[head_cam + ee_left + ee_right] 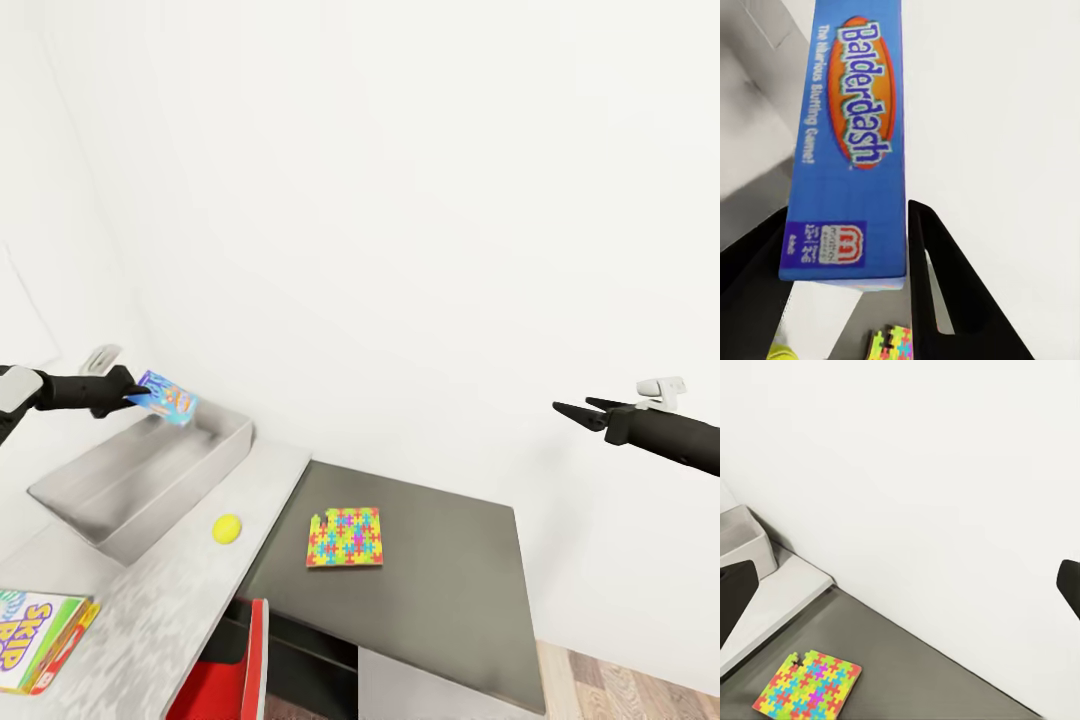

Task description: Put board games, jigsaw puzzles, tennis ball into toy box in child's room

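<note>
1. A pale-grey table [150,610] is running along a plain white wall [420,200], stepping down to a dark grey corner section [440,580]; a strip of wooden floor [640,690] is showing beyond that section, and something red [235,670] is standing under the table's edge.
2. The left gripper [138,392] is clamping the blue board game [168,396] between its fingers, holding it in the air over the far end of the toy box [130,480], which is sitting on the pale top below the gripper.
3. The tennis ball [227,528] is lying on the pale top just beside the toy box, below and to the right of the left gripper.
4. One jigsaw puzzle [345,537] is lying flat on the dark section, between the two grippers and lower than both.
5. The right gripper [582,408] is hanging in the air with its fingers spread apart, gripping nothing, well away from the puzzle.
6. The left wrist view is giving the held box's lettering: "Balderdash" in an orange oval, with "The Hilarious Bluffing Game!" beside it and a small red logo near the fingers.
7. The head view is adding a white-green-red board game [40,640] reading "SKIP BO", lying at the table's near edge, below the left gripper.
</note>
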Available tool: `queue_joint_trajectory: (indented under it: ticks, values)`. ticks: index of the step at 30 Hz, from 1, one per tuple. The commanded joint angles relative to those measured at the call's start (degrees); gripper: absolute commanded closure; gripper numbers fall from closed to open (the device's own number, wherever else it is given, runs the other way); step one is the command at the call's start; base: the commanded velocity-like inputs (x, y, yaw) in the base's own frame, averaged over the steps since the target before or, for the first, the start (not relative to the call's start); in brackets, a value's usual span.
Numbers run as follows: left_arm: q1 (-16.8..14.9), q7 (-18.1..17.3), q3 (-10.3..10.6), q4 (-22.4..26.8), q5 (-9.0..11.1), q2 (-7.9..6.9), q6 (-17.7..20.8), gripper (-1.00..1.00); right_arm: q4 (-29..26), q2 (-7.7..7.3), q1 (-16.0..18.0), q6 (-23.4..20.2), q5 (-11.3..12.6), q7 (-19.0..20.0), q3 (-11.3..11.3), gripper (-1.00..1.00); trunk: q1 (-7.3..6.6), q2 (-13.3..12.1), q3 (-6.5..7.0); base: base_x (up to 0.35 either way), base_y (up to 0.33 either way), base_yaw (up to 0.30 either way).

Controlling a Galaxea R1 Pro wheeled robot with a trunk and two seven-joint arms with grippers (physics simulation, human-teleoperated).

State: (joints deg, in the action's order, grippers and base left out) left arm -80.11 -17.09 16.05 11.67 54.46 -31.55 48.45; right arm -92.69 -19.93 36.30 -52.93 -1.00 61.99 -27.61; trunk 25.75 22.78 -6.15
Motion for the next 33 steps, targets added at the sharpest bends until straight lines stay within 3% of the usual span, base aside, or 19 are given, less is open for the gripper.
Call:
queue_joint_trajectory:
  ticks: [1, 7, 23, 33]
  values:
    - [0.2, 0.6, -0.8, -0.1, -0.3, 0.57, -1.3, 1.0, 0.0, -0.02, 0.1, -0.4, -0.1, 0.3, -0.1, -1.0, 0.03, 0.1, -0.23, 0.0, 0.0, 0.0]
    - [0.4, 2.8, -1.1, -0.2, -0.5, 2.37, -3.4, 1.0, 0.0, -0.04, 0.0, -0.5, -0.1, 0.4, -0.2, -1.0, 0.03, 0.1, -0.77, 0.0, 0.0, 0.0]
    - [1.3, 3.0, -0.9, -0.2, -0.8, 2.66, -3.7, 1.0, 0.0, -0.12, 0.1, -0.5, -0.1, 0.4, -0.2, -1.0, 0.03, 0.1, -2.2, 0.0, 0.0, 0.024]
    - [1.3, 2.4, -0.8, -0.2, -0.8, 2.72, -3.0, 1.0, 0.0, 0.37, 0.0, -0.5, -0.1, 0.5, -0.1, -1.0, 0.03, 0.1, -2.36, 0.0, 0.0, 0.011]
